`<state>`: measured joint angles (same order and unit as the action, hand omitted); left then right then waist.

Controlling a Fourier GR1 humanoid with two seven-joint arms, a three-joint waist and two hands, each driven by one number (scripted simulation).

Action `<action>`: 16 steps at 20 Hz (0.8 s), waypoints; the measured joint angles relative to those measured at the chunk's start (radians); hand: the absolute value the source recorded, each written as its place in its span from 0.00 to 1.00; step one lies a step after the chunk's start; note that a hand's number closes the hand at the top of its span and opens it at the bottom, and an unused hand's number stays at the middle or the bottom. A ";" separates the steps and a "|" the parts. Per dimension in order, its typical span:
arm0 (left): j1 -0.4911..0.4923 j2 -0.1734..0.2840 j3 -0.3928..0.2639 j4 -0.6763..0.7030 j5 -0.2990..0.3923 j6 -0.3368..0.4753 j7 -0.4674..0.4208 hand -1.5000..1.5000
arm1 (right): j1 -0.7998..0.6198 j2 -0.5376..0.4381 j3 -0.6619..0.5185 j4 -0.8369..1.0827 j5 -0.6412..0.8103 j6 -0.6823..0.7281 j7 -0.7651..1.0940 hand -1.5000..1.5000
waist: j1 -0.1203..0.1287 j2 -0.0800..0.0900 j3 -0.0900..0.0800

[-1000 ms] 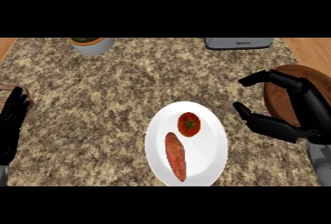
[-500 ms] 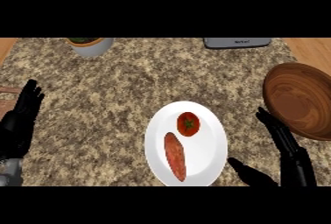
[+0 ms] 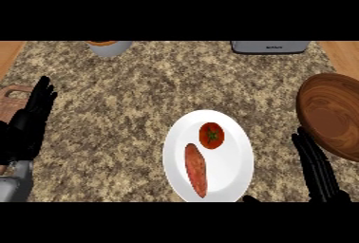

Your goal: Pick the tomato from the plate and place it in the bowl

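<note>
Plainly, the straight black fingers [image 3: 312,156] of the right hand [image 3: 319,173] are holding nothing; they are pointing away toward the far side, just right of the white oval plate [image 3: 231,175] and touching no part of it. The left hand [image 3: 28,126] is resting at the left edge of the view, fingers relaxed and upward, likewise carrying nothing.

Moving outward, the small red tomato with a green stalk [image 3: 211,135] is sitting on the far half of the plate, and a long reddish-orange sweet potato [image 3: 195,169] is lying beside it toward the near side, close to it though contact is hard to judge. The round brown wooden bowl [image 3: 336,116] is standing at the right, just beyond the right hand's fingertips, with nothing showing inside the visible part. All of this is resting on the speckled granite bench [image 3: 133,95].

As for progress, I am judging the task as barely begun: the tomato is untouched on the plate, so the grasp, the lift, the carry to the right and the release into the bowl are all remaining.

Several things are being cut off. The bowl is running past the right edge, the right hand's palm and thumb are mostly hidden below the view, and a grey plant pot and a grey appliance [image 3: 270,46] at the far edge are showing only in part. A brown object [image 3: 14,97] behind the left hand is too hidden to identify.
</note>
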<state>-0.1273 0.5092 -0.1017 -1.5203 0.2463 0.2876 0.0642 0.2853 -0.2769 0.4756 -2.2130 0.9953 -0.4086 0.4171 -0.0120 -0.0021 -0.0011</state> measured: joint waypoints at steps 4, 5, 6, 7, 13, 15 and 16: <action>-0.017 -0.022 0.001 0.010 -0.016 -0.007 0.003 0.50 | -0.123 0.033 -0.005 -0.060 0.046 0.205 0.157 0.00 | 0.010 0.002 0.000; -0.017 -0.024 -0.001 0.007 -0.017 -0.009 0.005 0.50 | -0.151 0.030 -0.009 -0.061 0.044 0.262 0.189 0.00 | 0.014 0.002 -0.001; -0.013 -0.026 -0.004 -0.004 -0.021 -0.009 0.010 0.50 | -0.179 0.030 -0.006 -0.063 0.047 0.320 0.224 0.00 | 0.017 0.002 -0.001; -0.020 -0.024 -0.001 0.004 -0.026 -0.009 0.009 0.50 | -0.205 0.025 -0.015 -0.053 0.036 0.373 0.249 0.00 | 0.019 0.004 -0.001; -0.040 -0.036 -0.002 0.010 -0.040 -0.016 0.022 0.50 | -0.416 0.067 -0.065 0.064 -0.061 0.662 0.405 0.00 | 0.028 0.006 -0.001; -0.029 -0.037 -0.002 -0.015 -0.043 -0.016 0.034 0.50 | -0.472 0.086 -0.086 0.096 -0.109 0.747 0.446 0.00 | 0.028 0.004 0.000; -0.038 -0.038 0.005 -0.009 -0.042 -0.018 0.039 0.50 | -0.500 0.100 -0.091 0.127 -0.123 0.773 0.460 0.00 | 0.027 0.004 0.000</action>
<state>-0.1653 0.4709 -0.0969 -1.5289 0.2039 0.2699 0.1033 -0.2150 -0.1768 0.3849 -2.0856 0.8726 0.3644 0.8766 0.0149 0.0022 -0.0014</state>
